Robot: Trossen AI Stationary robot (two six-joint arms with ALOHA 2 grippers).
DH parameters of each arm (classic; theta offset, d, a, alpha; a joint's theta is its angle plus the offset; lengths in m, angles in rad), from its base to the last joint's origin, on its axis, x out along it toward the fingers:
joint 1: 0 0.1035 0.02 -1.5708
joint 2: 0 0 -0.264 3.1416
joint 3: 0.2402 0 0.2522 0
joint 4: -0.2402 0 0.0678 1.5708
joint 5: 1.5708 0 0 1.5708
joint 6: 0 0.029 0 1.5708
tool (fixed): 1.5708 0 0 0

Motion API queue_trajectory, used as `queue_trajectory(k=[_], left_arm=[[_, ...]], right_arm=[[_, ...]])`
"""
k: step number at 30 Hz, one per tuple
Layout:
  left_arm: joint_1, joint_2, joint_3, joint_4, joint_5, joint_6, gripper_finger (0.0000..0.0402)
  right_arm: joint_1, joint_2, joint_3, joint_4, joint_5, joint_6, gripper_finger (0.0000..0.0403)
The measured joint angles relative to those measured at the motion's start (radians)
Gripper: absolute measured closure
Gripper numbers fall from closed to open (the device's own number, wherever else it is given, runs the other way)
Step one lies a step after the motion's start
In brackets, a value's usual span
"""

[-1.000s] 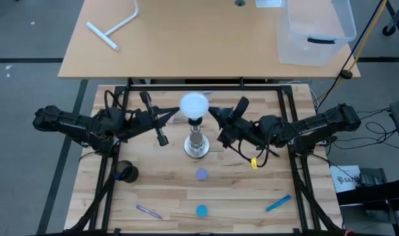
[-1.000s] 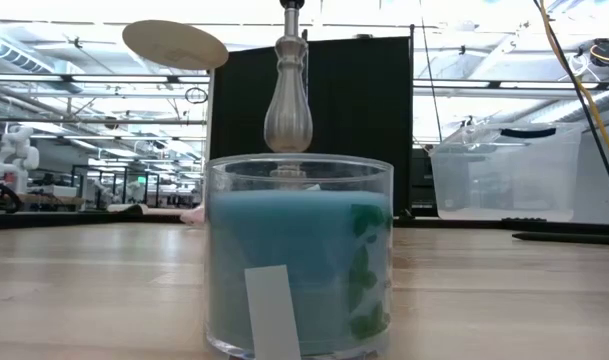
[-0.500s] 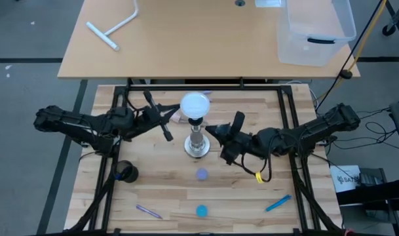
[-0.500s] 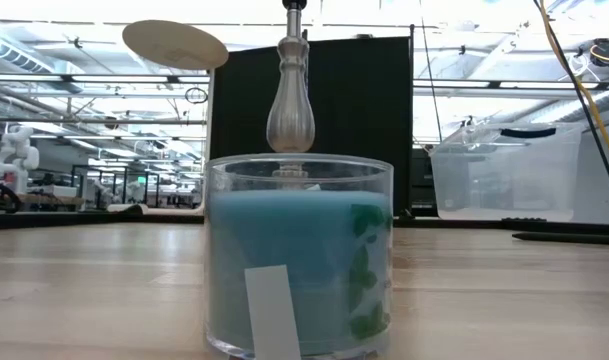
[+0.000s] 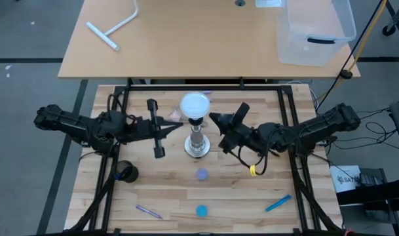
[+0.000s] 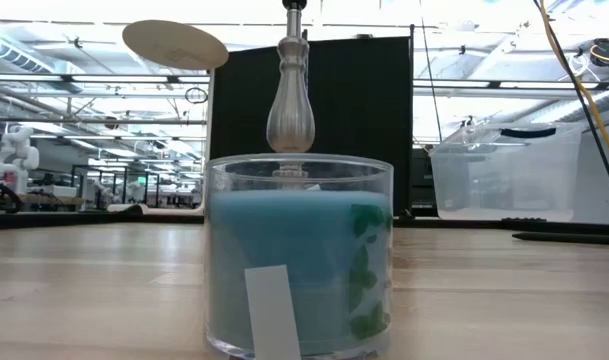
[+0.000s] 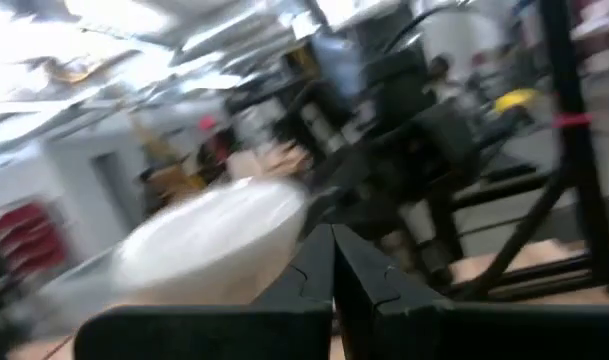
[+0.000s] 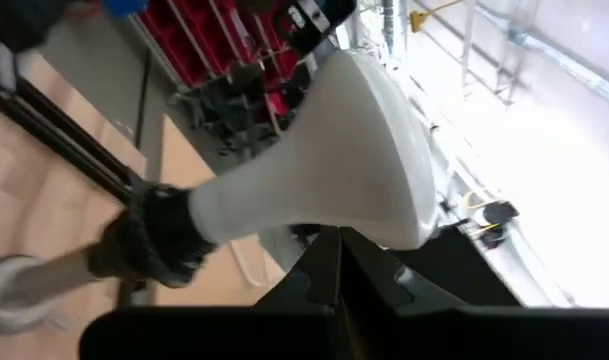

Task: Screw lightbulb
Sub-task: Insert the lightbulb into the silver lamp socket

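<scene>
Far left on the table, the left arm is held high, reaching inward. Near its elbow, toward the front, a small dark round object [image 5: 125, 172]. The left gripper [image 5: 164, 125] sits just left of the lightbulb, fingers pressed together, holding nothing; its wrist view shows the two dark fingers [image 7: 324, 270] meeting in a tip in front of a blurred white globe.

Centre: the lightbulb [image 5: 194, 105], white frosted globe, sits on top of the silvery socket stand [image 5: 197, 145], neck down in the black socket top [image 8: 149, 240]. In the right wrist view the bulb [image 8: 334, 160] tapers into that socket, post below. Stand upright on its round base.

In front of the stand: a purple disc [image 5: 202, 174], then a blue disc [image 5: 201, 210], a purple pen [image 5: 149, 211] off to front left.

Low view: blue candle jar [image 6: 299, 270] with a blank white label [image 6: 274, 312] and a green leaf print, no readable text; the stand's post [image 6: 290, 100] rises behind it.

Right of the bulb: the right gripper [image 5: 214, 119], fingers closed together, empty, just beside the stand, not touching it as far as I can tell. Yellow tag [image 5: 253, 170] hangs on its cable. Blue pen [image 5: 278, 203] front right.

Back table: white T-shaped tube [image 5: 114, 27], clear plastic bin [image 5: 315, 29]. No writing legible anywhere but on the white box at the right edge.
</scene>
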Motion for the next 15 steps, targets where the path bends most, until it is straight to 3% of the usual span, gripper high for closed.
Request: queue_trajectory(k=[15], left_arm=[[0.05,0.006,0.0,0.08,0.004,-0.008,0.0401]], right_arm=[[-0.095,0.0,0.0,0.106,-0.033,-0.164,0.0403]])
